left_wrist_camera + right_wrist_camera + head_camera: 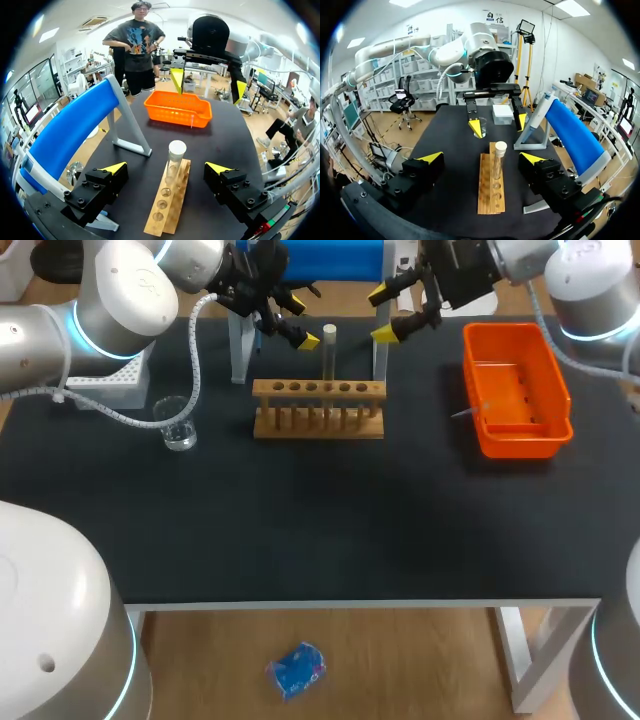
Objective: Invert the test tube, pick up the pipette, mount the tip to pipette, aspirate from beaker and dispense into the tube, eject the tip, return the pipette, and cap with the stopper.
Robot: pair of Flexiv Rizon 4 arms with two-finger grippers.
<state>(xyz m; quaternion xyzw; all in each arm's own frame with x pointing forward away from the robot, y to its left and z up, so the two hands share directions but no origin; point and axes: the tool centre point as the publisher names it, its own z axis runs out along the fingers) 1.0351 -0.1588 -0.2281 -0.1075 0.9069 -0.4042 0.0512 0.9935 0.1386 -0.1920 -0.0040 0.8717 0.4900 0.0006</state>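
Observation:
A clear test tube [329,352] stands upright in the wooden rack [318,410], with a pale stopper [500,146] on its mouth. My left gripper [303,322] is open just left of the tube's top, and my right gripper [383,313] is open just right of it. From each wrist the tube [175,156] [497,162] shows between that gripper's spread fingers, touched by neither. The left gripper [166,168] faces the right gripper [481,158] across the rack. The blue pipette [330,258] lies on its stand behind the rack. A glass beaker [178,423] sits left of the rack.
An orange bin [515,390] stands at the right with a small pipette tip [470,412] at its near left edge. A white tip box [105,387] sits at the back left beside the beaker. The stand's legs [240,352] rise just behind the rack.

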